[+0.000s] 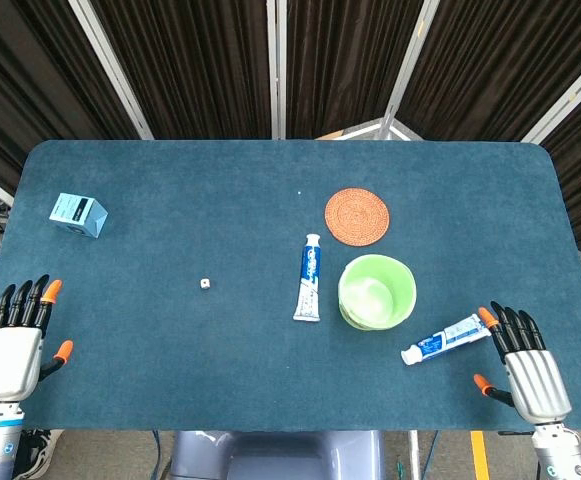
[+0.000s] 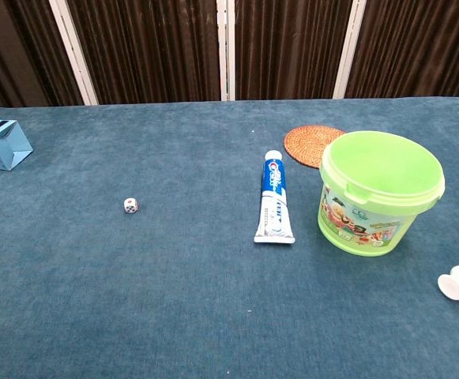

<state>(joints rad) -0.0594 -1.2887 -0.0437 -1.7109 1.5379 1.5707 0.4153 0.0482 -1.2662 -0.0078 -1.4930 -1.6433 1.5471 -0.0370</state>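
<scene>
A: Head view, near edge of the bench (image 1: pixel 170 180). Right hand (image 1: pixel 530 370) flat, fingers (image 1: pixel 515 325) spread, holding nothing; fingertips just beside the tail of the small toothpaste tube (image 1: pixel 447 338). Left hand (image 1: pixel 15 345) far off at the other corner, fingers apart, empty.

B: Where's that tube against the rest?

A: Lying flat, cap toward the green bucket (image 1: pixel 376 291), near it but apart. A longer toothpaste tube (image 1: pixel 309 277) lies left of the bucket; woven coaster (image 1: pixel 356 216) behind.

B: Risks?

A: My guess: the tube lies flat and close to the bench edge, so a clumsy reach could push it off, or shove it into the bucket.

B: Any writing?

A: Chest view: bucket (image 2: pixel 379 189) carries a cartoon label, text too small. Long tube (image 2: pixel 273 197) blue and white, lettering unreadable. Blue box (image 1: pixel 78 214) and die (image 1: pixel 204 284) on the left.
</scene>
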